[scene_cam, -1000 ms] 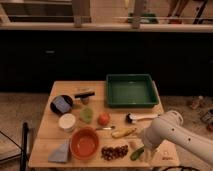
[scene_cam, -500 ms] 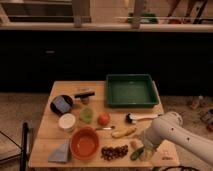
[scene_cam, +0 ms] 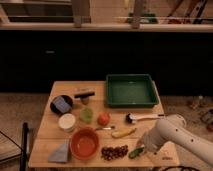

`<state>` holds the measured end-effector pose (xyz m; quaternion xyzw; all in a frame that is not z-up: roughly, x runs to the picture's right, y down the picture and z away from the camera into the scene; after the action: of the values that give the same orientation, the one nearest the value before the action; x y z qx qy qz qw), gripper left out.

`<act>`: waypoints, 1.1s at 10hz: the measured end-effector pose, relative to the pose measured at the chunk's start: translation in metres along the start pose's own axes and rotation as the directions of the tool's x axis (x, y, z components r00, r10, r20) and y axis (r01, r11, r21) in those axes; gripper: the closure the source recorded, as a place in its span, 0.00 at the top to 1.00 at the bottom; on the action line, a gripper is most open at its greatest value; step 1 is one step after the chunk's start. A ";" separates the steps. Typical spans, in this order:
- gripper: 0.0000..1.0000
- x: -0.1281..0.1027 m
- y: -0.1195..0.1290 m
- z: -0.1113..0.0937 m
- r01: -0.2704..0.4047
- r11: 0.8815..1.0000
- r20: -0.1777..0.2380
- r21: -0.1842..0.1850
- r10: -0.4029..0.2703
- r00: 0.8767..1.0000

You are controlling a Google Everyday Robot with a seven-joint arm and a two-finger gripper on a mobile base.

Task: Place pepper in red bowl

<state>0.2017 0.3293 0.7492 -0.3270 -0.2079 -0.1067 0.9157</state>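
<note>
The pepper [scene_cam: 135, 153] is a small dark-green curved piece lying near the table's front edge, right of a cluster of dark grapes. The red bowl [scene_cam: 84, 144] is round, orange-red and stands empty at the front left of the wooden table. My gripper [scene_cam: 143, 148] is at the end of the white arm [scene_cam: 167, 134], low over the table at the pepper's right end. It is about touching the pepper, and I cannot tell whether it holds it. The bowl lies well to the left of the gripper, with the grapes between them.
A green tray [scene_cam: 131, 90] sits at the back right. A dark bowl [scene_cam: 62, 104], white bowl [scene_cam: 67, 122], pale green item [scene_cam: 86, 115], red fruit [scene_cam: 103, 119], yellow banana [scene_cam: 123, 132], grapes [scene_cam: 114, 152], white-handled brush [scene_cam: 143, 117] and grey cloth [scene_cam: 60, 153] lie around.
The arm has shifted slightly down, bringing the gripper closer to the pepper. The pepper and bowl have not moved.
</note>
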 end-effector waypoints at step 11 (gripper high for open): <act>0.00 0.008 -0.051 -0.077 0.067 0.994 -0.134 0.081 -0.056 0.989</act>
<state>0.2154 0.2402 0.7273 -0.2732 -0.1617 -0.1473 0.9368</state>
